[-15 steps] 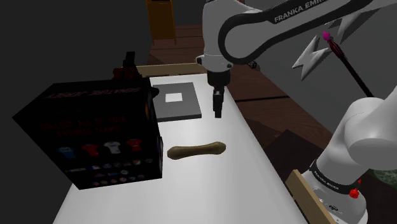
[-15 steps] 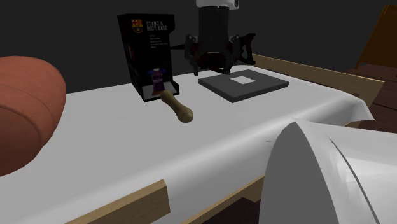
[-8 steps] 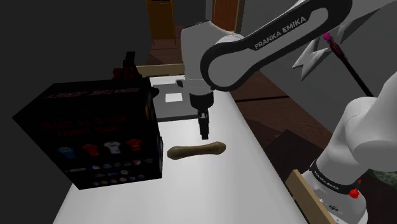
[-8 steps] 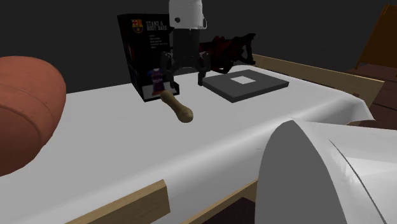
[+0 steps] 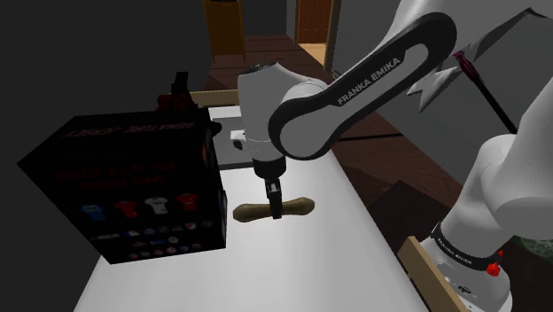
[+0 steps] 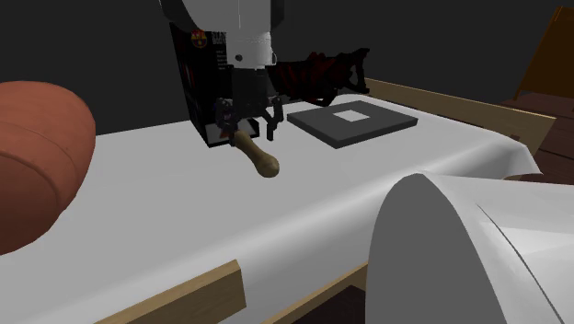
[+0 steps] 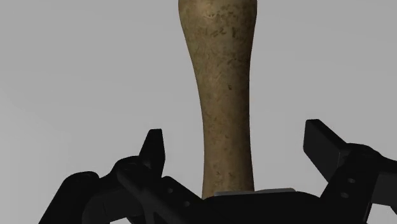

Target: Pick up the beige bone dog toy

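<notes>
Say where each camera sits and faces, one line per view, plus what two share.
Shoulder view: high beside the robot, looking down the white table; arm and gripper show.
Second exterior view: low by the table's edge, facing the black box; gripper, white link.
Wrist view: on the gripper, facing the table; open fingers.
Shoulder and wrist views share the bone toy between the fingers.

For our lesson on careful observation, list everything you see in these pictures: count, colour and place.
work surface: one, white, bearing the things below
box: one, black with printed shirts, standing on the work surface
bone toy: one, beige-brown, lying beside the box
slab: one, dark grey with white square, flat, beyond the bone toy
rounded object: one, reddish brown, second exterior view's left edge
arm: one, white with dark joints, reaching over the work surface
tool: one, black, open, straddling the bone toy without touching it
</notes>
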Available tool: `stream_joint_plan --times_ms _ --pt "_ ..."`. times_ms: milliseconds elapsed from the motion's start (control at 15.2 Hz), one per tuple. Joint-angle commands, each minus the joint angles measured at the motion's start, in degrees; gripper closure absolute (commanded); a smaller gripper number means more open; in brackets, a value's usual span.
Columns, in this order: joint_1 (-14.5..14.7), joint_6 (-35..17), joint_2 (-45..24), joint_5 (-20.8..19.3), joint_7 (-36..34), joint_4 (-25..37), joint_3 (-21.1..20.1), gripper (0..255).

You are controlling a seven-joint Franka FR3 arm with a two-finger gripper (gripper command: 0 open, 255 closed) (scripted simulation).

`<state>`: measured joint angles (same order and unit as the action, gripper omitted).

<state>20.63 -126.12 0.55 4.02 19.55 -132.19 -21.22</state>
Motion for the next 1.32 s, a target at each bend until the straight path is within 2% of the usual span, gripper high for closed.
stream_joint_plan --times_ms 0,264,330,924,1254 --pt "0.01 -1.58 -0.91 -0.32 -0.11 -0.69 -0.02 0" --pt "0.05 -3.60 -2.32 -0.87 -0.45 -1.37 -0.03 0" --pt "0.03 -3.66 -2.26 -0.84 -0.40 -1.49 -0.02 255" --pt "0.05 -3.60 -2.32 -0.87 -0.45 -1.37 -0.03 255" --pt "-0.04 0.32 0.35 0.14 0.18 0.02 0.01 255"
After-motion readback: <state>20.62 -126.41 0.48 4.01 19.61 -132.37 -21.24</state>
